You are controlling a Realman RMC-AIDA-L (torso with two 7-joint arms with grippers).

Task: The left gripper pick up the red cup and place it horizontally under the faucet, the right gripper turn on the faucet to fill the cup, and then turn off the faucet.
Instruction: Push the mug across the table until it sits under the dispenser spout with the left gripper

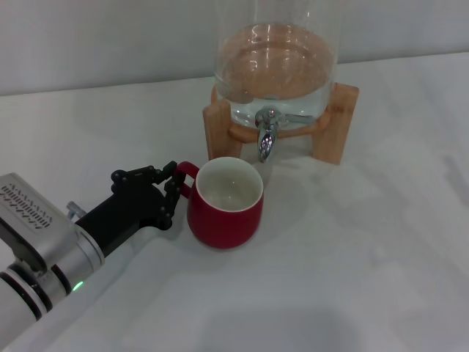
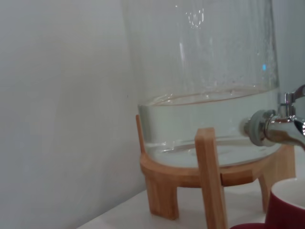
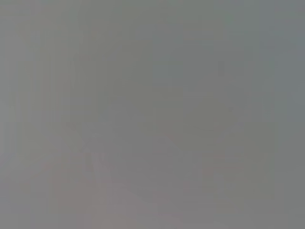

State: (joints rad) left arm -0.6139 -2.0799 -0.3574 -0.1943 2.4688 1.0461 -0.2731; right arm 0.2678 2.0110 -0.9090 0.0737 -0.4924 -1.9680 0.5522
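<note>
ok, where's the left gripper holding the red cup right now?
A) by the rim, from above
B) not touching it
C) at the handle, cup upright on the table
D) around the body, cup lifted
C: in the head view the left gripper closes on the loop handle of the red cup, which stands upright on the table, just in front of the faucet.

The head view looks down from above and in front of the glass dispenser [image 1: 277, 66] on its wooden stand [image 1: 339, 121]. The left wrist view sits low and close beside that stand [image 2: 209, 176], sharing the faucet [image 2: 279, 129]. The right wrist view shows only featureless grey.
</note>
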